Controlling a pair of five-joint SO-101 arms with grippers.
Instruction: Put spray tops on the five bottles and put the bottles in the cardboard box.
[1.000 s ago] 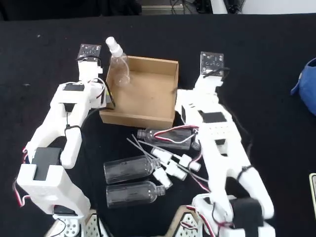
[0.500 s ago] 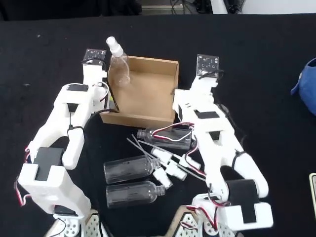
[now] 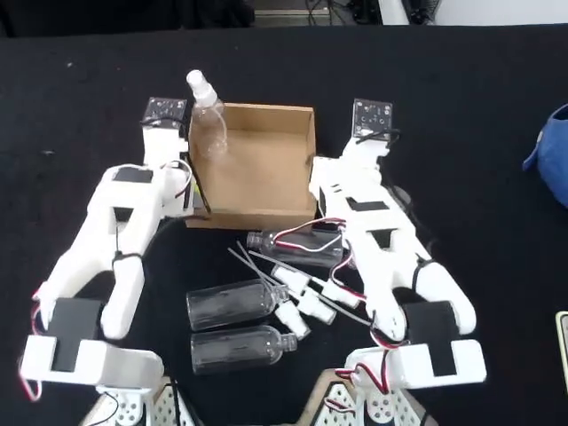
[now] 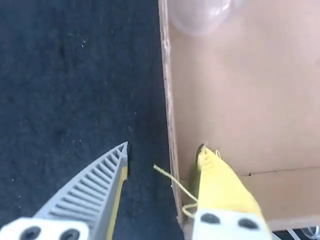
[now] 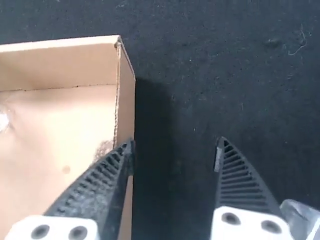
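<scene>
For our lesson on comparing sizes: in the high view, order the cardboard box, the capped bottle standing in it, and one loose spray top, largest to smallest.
1. cardboard box
2. capped bottle
3. loose spray top
The differences are plain.

The blue thing [image 3: 552,158] at the high view's right edge is cut off, so I can't name it; the right arm [image 3: 383,244] covers one end of the lying bottle [image 3: 306,253] near the cardboard box [image 3: 257,216]; the capped bottle [image 4: 202,12] is blurred and cropped in the left wrist view.
</scene>
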